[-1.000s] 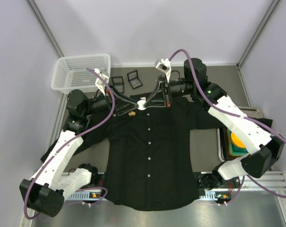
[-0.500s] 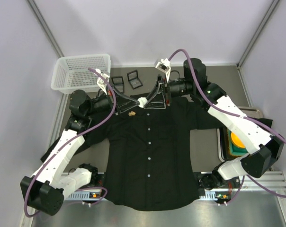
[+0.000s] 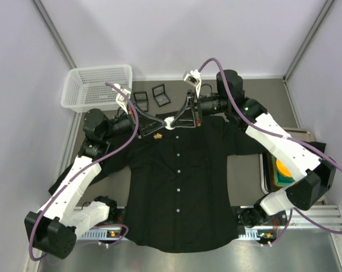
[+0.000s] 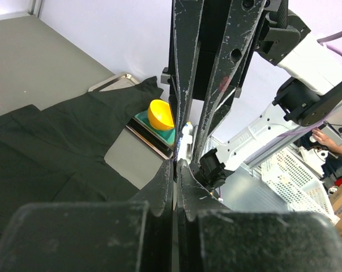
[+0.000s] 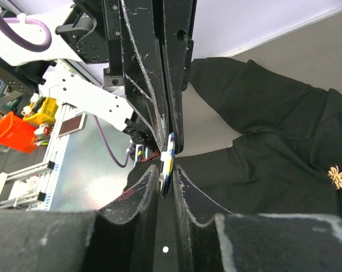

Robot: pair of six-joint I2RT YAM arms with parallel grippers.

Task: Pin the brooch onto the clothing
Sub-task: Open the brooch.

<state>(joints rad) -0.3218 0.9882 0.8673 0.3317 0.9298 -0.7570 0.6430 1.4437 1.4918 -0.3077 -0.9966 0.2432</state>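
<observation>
The black button-up shirt [image 3: 179,181] lies flat on the table, collar at the far side. Both grippers meet over the collar. My left gripper [image 3: 166,123] comes from the left and my right gripper [image 3: 174,121] from the right. They hold a small round white brooch [image 3: 170,122] between them. In the right wrist view the brooch [image 5: 167,161] stands edge-on between my right fingers [image 5: 145,184], with the left fingers closed on its top. In the left wrist view my fingers [image 4: 164,181] are pressed together. A gold brooch [image 3: 157,136] sits on the shirt near the collar; it also shows in the right wrist view [image 5: 336,177].
A white mesh basket [image 3: 97,85] stands at the far left. Two small black boxes [image 3: 141,97] [image 3: 161,95] lie behind the collar. A tray [image 3: 266,170] at the right holds a yellow bowl [image 3: 283,166] on a green block.
The right arm has shifted slightly to the left. The two grippers stay joined over the collar with the white brooch between them.
</observation>
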